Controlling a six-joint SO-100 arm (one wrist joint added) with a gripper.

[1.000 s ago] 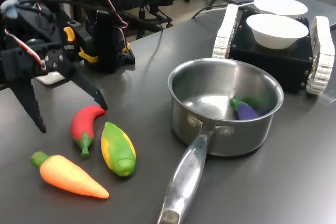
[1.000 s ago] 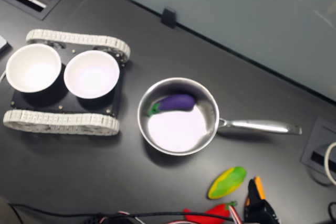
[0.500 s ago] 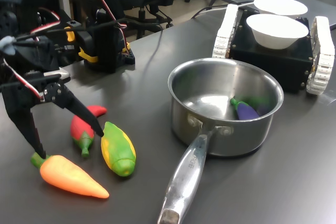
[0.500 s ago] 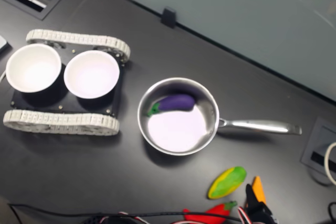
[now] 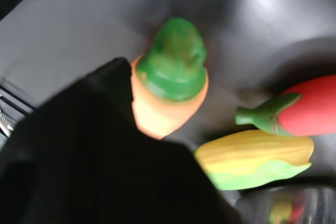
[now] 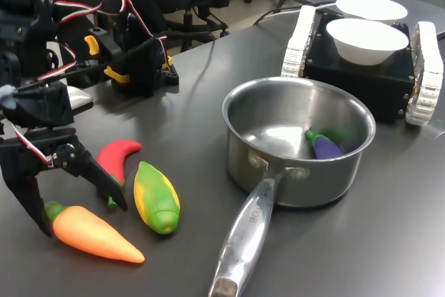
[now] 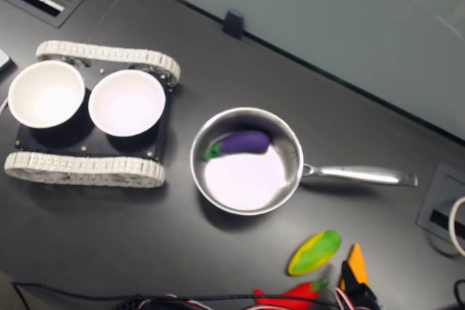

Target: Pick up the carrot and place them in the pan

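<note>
The orange carrot [image 6: 94, 236] with its green cap lies on the dark table at the first exterior view's lower left. My gripper [image 6: 80, 217] is low over the carrot's cap end, open, with one jaw on each side of it. In the wrist view the carrot [image 5: 168, 85] shows cap-first beside one black finger [image 5: 110, 93]. The steel pan [image 6: 313, 186] stands to the first exterior view's right, its handle [image 6: 243, 241] pointing toward the front edge. In the second exterior view only the carrot's tip [image 7: 355, 259] shows, with the pan [image 7: 243, 179] up-left of it.
A yellow-green corn toy [image 6: 156, 196] and a red chili [image 6: 115, 161] lie right beside the carrot. A purple eggplant toy [image 6: 325, 147] sits inside the pan. Two white bowls [image 6: 365, 39] rest on a black tracked base behind the pan. The arm's base [image 6: 142, 53] stands at the back left.
The open gripper has come down and forward from beside the chili, and its jaws now straddle the carrot's green end. The toys and the pan have not moved.
</note>
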